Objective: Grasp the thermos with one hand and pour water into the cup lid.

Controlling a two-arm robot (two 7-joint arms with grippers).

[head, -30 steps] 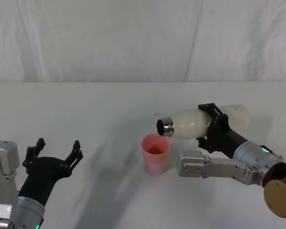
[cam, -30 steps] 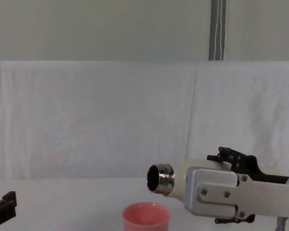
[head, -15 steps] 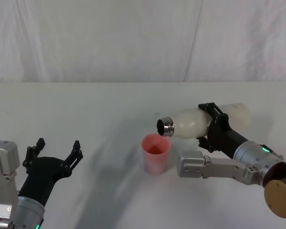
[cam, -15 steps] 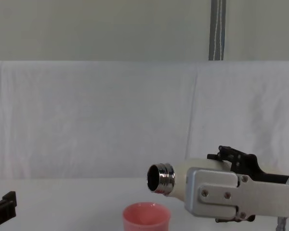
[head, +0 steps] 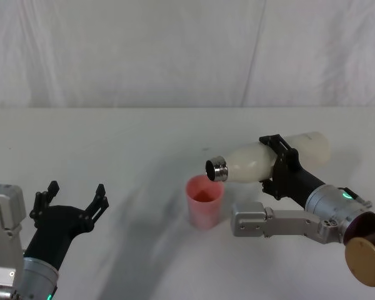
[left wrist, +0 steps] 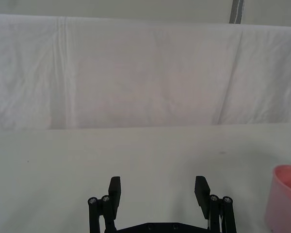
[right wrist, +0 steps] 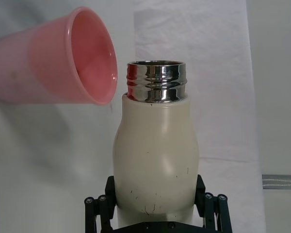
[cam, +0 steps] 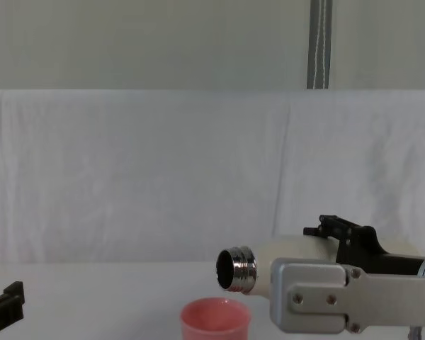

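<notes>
A: White cloth covers the table (head: 144, 144) and hangs as a backdrop across the upper half of the head view. What is the right gripper (head: 280, 164) doing?

B: It sits right of centre in the head view, clenched around the body of the thermos (head: 262, 157), black jaws on either side of the cream wall. The bottle lies nearly level, its steel neck pointing toward frame centre and dipping a little.

A: And the cup lid (head: 204, 201)?

B: Just below and left of the neck, standing upright on the cloth. In the chest view the mouth of the thermos (cam: 235, 269) hangs above the pink rim of the cup lid (cam: 215, 312) at the bottom edge. I can't make out a stream of water.

A: How would that bottle handle?

B: Stiff and smooth, I'd judge, so likely slippery, and heavier toward the base if it holds water. A mid-body hold, as the right wrist view shows on the thermos (right wrist: 155, 165), looks sensible; the rounded shoulder would give less purchase. The cup lid (right wrist: 63, 58) seems light and easy to knock over.

A: The left gripper (head: 72, 200)?

B: Parked at lower left of the head view, fingers spread, nothing between them; the left wrist view shows the left gripper (left wrist: 158, 191) the same way
</notes>
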